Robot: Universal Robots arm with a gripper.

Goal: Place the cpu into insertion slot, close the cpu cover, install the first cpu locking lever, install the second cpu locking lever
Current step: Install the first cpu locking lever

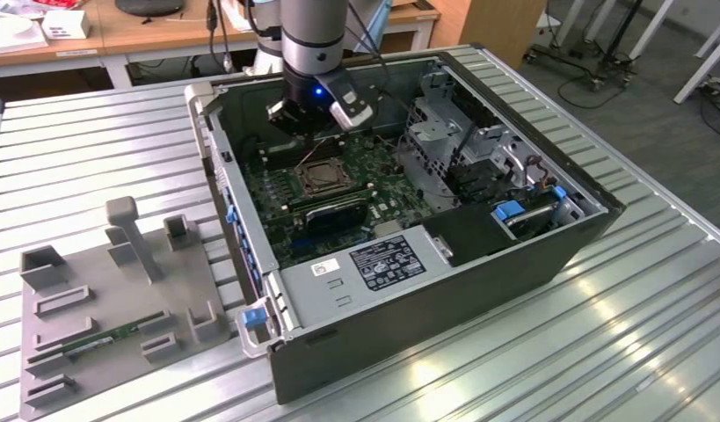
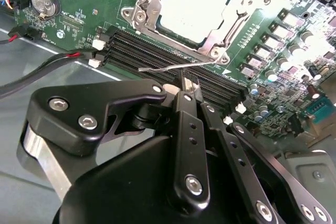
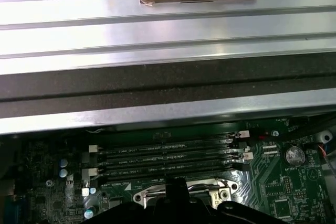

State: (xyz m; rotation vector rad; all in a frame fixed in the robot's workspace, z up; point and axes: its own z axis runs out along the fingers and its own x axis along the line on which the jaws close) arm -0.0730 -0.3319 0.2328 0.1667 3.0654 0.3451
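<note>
Closest to the lens sat the gripper (image 2: 187, 85), its black fingers (image 2: 185, 124) drawn together at the tips, low over the motherboard (image 2: 79, 3). A thin wire locking lever (image 2: 163, 68) ran right by those tips. Whether it was nipped between them or only brushed them, I could not tell. Just beyond lay the cpu (image 2: 197, 6), already seated in its socket, with the cpu cover (image 2: 173, 38) folded flat around its pale face. The lever stuck out over the black memory slots (image 2: 152, 51) and did not look tucked under its catch yet.

In the exterior view the gripper hung at twelve o'clock from the socket, inside the open computer case (image 1: 454, 290). A grey tray (image 1: 102, 290) carrying a memory stick (image 1: 102, 338) lay on the table (image 1: 594, 352) at about eight o'clock from the case, close beside it.

Trouble would most likely come from the lever itself — a springy wire and a narrow hold. If the tips pressed off-centre, it could slip free and snap back up, leaving the cover unclamped. A push that missed the catch would do the same. Any downward overshoot could scrape the tips across the memory slots or the small parts beside them.
</note>
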